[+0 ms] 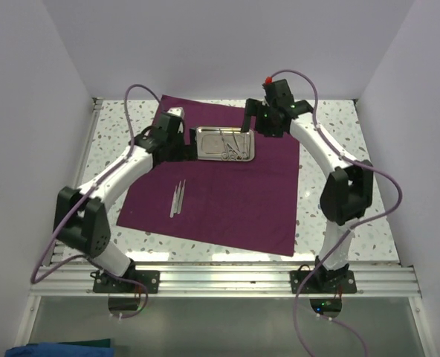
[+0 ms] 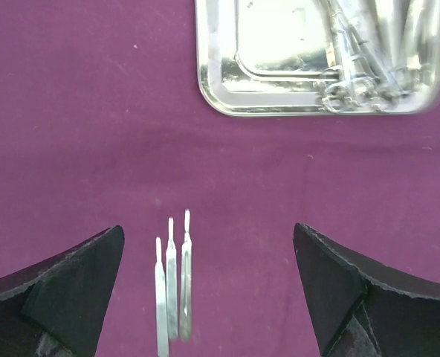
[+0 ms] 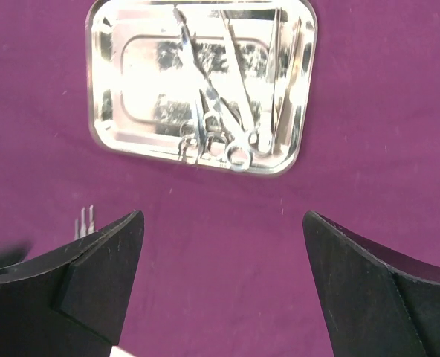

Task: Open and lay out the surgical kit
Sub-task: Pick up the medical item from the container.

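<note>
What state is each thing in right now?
Dark purple cloth wrap: unfolded, flat on table.
Shiny rectangular steel tray: on the cloth, holding ring-handled instruments.
Three thin silver instruments: side by side on cloth, outside tray.
Left gripper: open, empty.
Right gripper: open, empty.

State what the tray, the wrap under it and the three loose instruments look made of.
The tray looks like polished metal, likely steel: mirror-bright, reflecting light. The wrap seems to be cloth, matte dark purple, faintly creased. The three loose instruments appear bare silver metal, with thin highlights.
</note>
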